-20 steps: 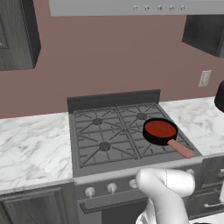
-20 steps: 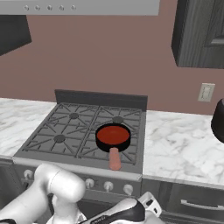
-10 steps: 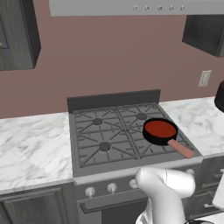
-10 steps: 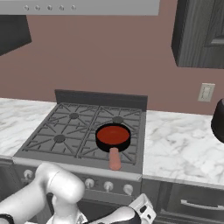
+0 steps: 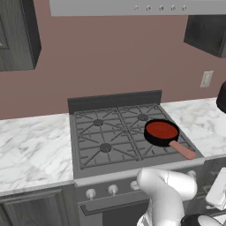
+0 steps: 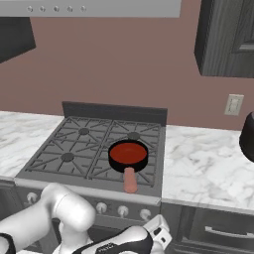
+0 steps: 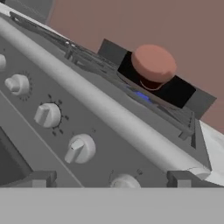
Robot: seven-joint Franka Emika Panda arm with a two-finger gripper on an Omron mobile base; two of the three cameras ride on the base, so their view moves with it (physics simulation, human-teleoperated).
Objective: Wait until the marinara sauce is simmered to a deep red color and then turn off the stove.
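Left base view: the stove sits between two stretches of marble counter, dark grey with black grates and a raised back panel. The marinara sauce lies as a flat red disc in a small black frying pan on the front right burner, the pan's pink handle pointing out toward the stove's front right corner. The sauce reads as a fairly deep red here, so the wait looks about over, by my judgement. Silver knobs show along the front panel, partly behind the white arm. Right base view: same pan, sauce red and level, handle aimed at the front edge; three knobs visible below it; the arm folds low in front of the range. Hand view: camera tilted, looking up along the front panel at close range. A row of round knobs, the one with a raised grip bar near centre, another knob at the bottom edge between the claw tips. A blue flame shows under the pan, so the burner is on. The claw's two tips stand well apart, released, grasping nothing. Handling, as a judgement: the knob is rigid, smooth and likely slippery; pinch across its raised bar and twist; no weight to carry. Which knob governs this burner I cannot tell.
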